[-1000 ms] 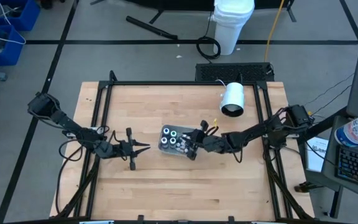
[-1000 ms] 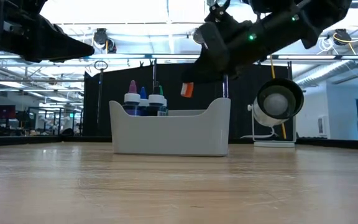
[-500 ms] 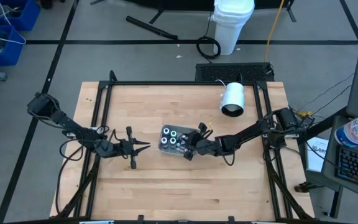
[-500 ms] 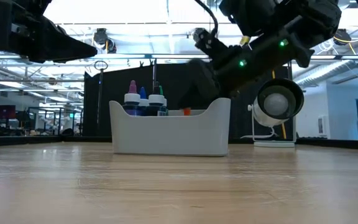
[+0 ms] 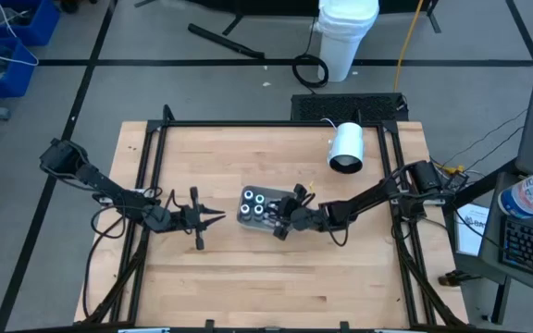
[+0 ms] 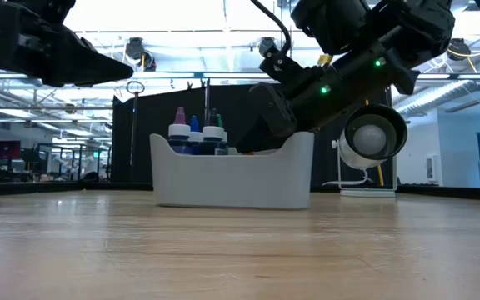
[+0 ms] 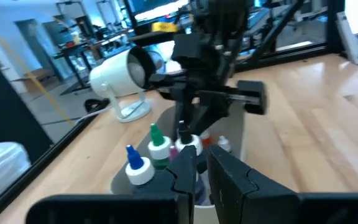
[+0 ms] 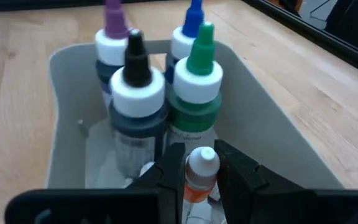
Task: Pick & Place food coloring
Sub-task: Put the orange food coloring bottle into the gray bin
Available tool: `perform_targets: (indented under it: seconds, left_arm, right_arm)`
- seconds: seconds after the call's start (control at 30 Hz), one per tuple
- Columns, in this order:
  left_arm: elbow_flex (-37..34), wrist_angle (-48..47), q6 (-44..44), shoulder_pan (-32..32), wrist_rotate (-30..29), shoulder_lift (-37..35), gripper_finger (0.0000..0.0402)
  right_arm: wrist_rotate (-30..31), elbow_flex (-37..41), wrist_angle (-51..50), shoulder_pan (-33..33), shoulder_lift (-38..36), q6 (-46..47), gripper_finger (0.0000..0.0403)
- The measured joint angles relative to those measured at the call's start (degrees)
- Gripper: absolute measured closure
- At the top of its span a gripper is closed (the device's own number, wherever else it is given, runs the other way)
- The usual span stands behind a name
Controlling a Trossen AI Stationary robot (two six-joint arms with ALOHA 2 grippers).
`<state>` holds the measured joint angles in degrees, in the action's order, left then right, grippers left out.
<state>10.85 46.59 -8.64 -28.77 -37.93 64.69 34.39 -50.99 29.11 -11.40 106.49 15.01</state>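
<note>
Food-coloring bottle with an orange body and a white cap (image 8: pixel 202 171) sits pinched between the fingers of the right gripper (image 8: pixel 197 177), which are closed on its sides just under the cap. The gripper hangs low inside the grey tray (image 8: pixel 64 118), at the tray's end nearer the right of the high view, just beside the four upright bottles: black-tipped (image 8: pixel 137 84), green-tipped (image 8: pixel 197 74), purple-tipped (image 8: pixel 112 37) and blue-tipped (image 8: pixel 188 34). The tray lies at the centre of the table (image 5: pixel 248 268). The step in hand appears to be the placing of this orange bottle. Next, the fingers need to part once the bottle rests on the tray floor, then rise without knocking its neighbours. The left gripper (image 5: pixel 213 218) waits left of the tray, fingers apart and empty.
</note>
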Motion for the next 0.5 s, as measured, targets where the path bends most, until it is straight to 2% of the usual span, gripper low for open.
perform_targets:
  seconds: [0.33,0.5]
  left_arm:
    - [0.0,0.0,-0.04,0.0,0.9,0.0,0.0355]
    - [0.0,0.0,-0.05,0.0,0.9,0.0,0.0355]
  right_arm:
    - [-0.22,0.07,-1.09,0.46,0.53,-2.09,0.0342]
    - [-0.16,0.07,-0.82,0.49,0.53,-2.39,0.0328]
